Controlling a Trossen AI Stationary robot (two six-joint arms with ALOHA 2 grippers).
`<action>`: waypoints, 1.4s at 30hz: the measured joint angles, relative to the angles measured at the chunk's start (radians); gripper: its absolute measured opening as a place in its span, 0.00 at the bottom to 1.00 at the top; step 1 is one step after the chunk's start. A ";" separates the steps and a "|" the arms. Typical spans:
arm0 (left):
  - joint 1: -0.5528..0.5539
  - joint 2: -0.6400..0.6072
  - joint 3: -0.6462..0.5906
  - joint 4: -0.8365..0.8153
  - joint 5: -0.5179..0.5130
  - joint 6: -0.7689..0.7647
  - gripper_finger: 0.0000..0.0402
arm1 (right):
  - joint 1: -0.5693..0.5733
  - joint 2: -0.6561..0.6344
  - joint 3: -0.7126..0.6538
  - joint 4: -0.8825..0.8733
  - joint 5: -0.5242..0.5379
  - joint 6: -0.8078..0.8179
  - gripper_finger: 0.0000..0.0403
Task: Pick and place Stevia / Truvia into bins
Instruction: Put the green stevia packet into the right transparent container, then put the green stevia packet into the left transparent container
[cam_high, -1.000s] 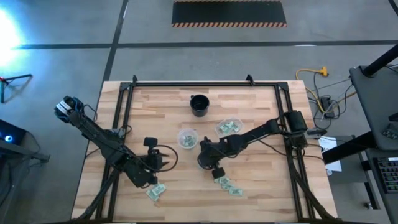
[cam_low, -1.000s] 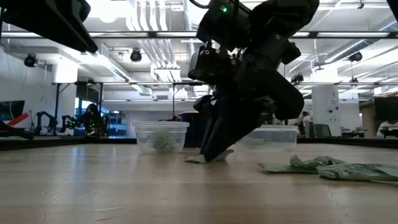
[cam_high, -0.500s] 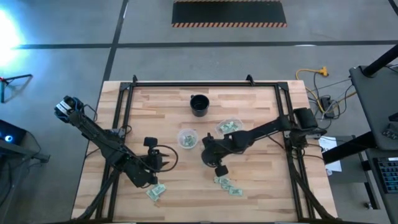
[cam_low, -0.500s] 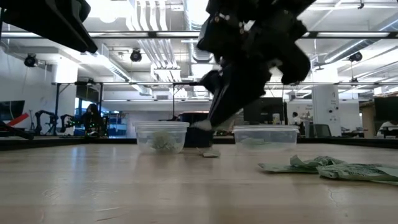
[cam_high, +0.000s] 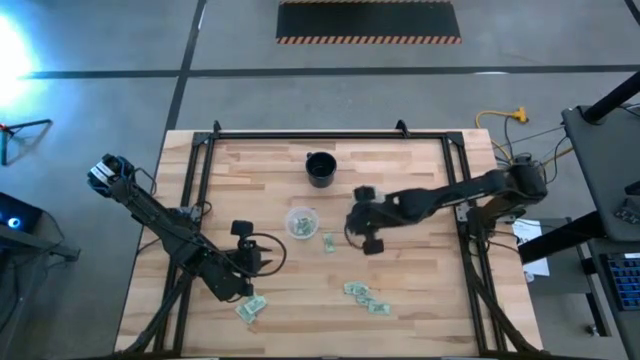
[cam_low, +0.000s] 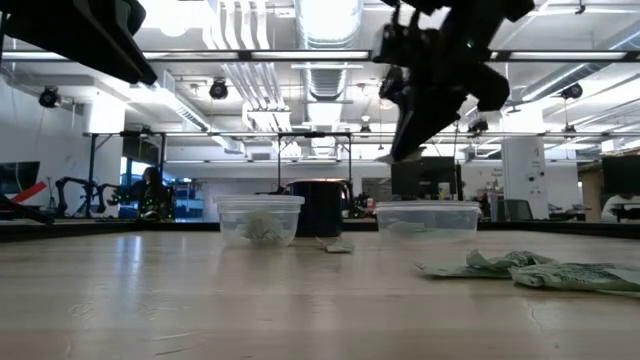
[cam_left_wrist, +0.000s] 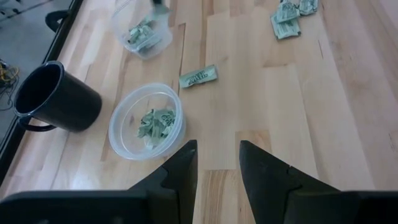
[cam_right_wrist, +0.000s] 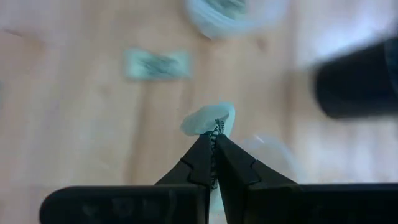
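High view. The right gripper (cam_high: 362, 235) hangs over the middle of the table, just short of the right clear cup, which the arm covers here. The left clear cup (cam_high: 301, 222) stands to its left with green packets inside; a stray packet (cam_high: 328, 242) lies on the wood between that cup and the gripper. The black cup (cam_high: 320, 168) stands beyond both, toward the far edge. A loose group of packets (cam_high: 365, 297) lies nearer the front edge than the gripper. The left gripper (cam_high: 262, 258) waits at the table's front left, another packet pile (cam_high: 249, 308) just beside it.

Low view. The right gripper (cam_low: 408, 150) is raised above the right clear cup (cam_low: 427, 217), presumably so that its load can drop straight in. Crumpled packets (cam_low: 520, 270) lie in front and to the side.

Left wrist view. The left gripper (cam_left_wrist: 217, 165) shows its two fingers parted with nothing between them. Ahead stand a clear cup (cam_left_wrist: 148, 119) and a farther clear cup (cam_left_wrist: 141, 36), each holding a few packets. The stray packet (cam_left_wrist: 198, 76) lies on the wood between them and off to one side.

Right wrist view. The right gripper (cam_right_wrist: 213, 158) is pinched tight on one sweetener packet (cam_right_wrist: 210, 119) at its fingertips, held by the edge so that it hangs free. A cup rim (cam_right_wrist: 233, 17) is blurred ahead.
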 joint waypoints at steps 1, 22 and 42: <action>0.000 0.000 0.000 0.000 0.000 0.000 0.26 | -0.015 -0.023 -0.019 -0.002 0.012 0.000 0.02; 0.001 0.000 0.000 0.000 0.000 0.006 0.26 | -0.239 -0.181 -0.329 0.215 0.028 0.031 0.15; -0.059 0.035 0.000 0.017 0.498 -0.237 0.25 | -0.178 -0.242 -0.305 0.232 0.003 0.035 0.39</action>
